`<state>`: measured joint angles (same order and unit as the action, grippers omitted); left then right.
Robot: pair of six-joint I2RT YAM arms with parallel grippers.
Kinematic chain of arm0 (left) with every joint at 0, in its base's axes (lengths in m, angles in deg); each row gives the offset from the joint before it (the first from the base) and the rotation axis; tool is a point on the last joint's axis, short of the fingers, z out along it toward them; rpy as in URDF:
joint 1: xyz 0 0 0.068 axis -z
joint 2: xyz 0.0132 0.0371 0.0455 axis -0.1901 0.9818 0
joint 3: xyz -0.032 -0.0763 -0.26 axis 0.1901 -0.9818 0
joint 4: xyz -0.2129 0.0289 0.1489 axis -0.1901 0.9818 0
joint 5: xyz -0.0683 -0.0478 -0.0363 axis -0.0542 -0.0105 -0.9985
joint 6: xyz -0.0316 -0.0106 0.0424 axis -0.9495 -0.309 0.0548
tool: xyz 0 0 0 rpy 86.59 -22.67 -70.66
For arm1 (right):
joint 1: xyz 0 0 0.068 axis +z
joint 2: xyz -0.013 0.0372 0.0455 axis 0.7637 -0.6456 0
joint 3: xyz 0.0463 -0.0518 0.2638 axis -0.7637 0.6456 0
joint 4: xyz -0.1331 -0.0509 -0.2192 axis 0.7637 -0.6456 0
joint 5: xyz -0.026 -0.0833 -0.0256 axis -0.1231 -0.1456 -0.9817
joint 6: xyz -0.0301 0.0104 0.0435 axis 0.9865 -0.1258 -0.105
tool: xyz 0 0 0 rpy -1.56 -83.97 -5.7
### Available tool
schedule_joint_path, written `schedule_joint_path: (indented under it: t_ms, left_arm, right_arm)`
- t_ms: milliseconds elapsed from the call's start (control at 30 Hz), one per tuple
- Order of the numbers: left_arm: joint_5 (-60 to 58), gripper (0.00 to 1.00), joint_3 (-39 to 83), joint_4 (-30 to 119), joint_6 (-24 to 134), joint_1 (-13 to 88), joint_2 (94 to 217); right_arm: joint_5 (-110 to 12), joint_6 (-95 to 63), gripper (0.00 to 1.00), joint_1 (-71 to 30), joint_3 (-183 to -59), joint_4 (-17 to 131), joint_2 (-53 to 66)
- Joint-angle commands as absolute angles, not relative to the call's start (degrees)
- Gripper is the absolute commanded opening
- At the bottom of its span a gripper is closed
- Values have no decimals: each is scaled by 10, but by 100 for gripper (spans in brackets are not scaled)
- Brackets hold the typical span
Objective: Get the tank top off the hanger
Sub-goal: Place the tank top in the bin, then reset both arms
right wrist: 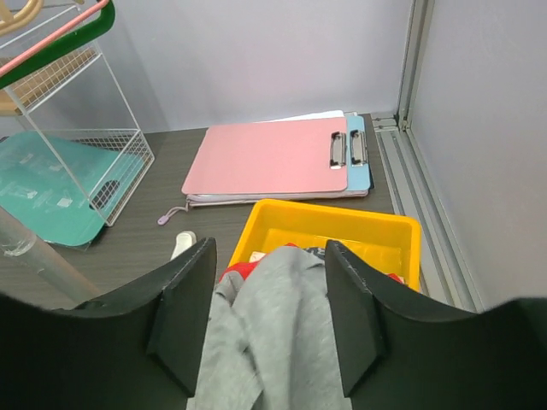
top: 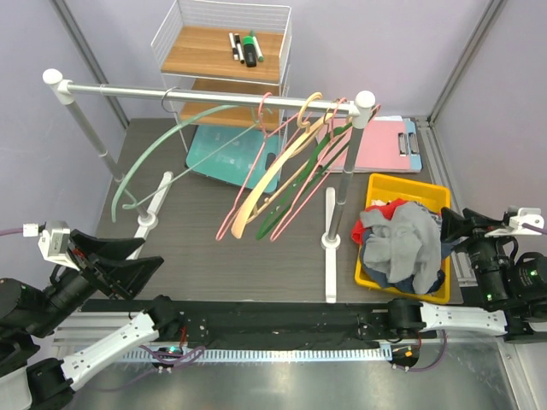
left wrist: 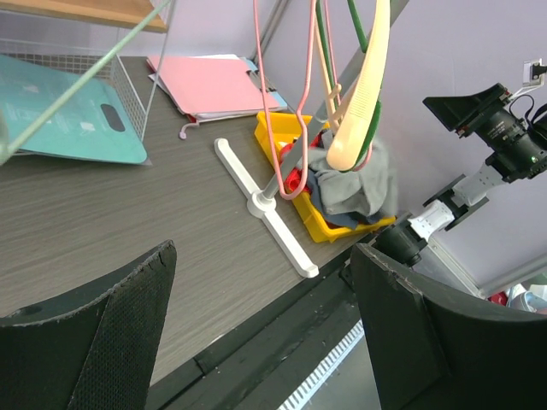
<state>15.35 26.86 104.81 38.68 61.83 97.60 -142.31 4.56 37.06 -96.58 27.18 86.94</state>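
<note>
The right gripper (right wrist: 267,282) hangs high over the yellow bin (right wrist: 342,224). Its two fingers are apart and pinch nothing. Far below them lies the grey tank top (right wrist: 273,350), heaped on the other clothes in the bin. I think the fingers are apart so the top can lie there loose.

Far off to that gripper's left, the hangers (top: 273,171) dangle bare from the rail (top: 214,91). No cloth is on them, so the job looks done.

The left gripper (left wrist: 265,282) is high and near the table edge, with its fingers wide apart and nothing between them. The hangers are ahead of it and above it. I think it sits back there to keep out of the way.
</note>
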Motion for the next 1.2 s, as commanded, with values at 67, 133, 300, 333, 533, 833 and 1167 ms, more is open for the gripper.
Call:
schedule_joint_path:
  t_ms: [67, 133, 300, 333, 533, 833, 1167]
  left_arm:
    - [144, 82, 278, 1022, 385, 618, 997]
    - [144, 82, 278, 1021, 387, 618, 998]
    - [145, 82, 275, 1022, 389, 618, 998]
    - [146, 82, 275, 1022, 389, 618, 997]
    - [151, 83, 260, 1021, 375, 618, 969]
    - [151, 83, 203, 980, 354, 618, 907]
    - [43, 85, 55, 878, 295, 618, 778]
  right_arm:
    - [-1554, 63, 67, 377, -989, 273, 853]
    - [-1543, 57, 67, 377, -998, 273, 839]
    - [-1497, 20, 70, 378, -1011, 274, 785]
    - [-1490, 10, 70, 378, -1013, 272, 776]
    - [-1381, -124, 70, 379, -1009, 252, 692]
    - [-1244, -363, 70, 378, -934, 248, 631]
    - [-1116, -415, 72, 377, -766, 417, 656]
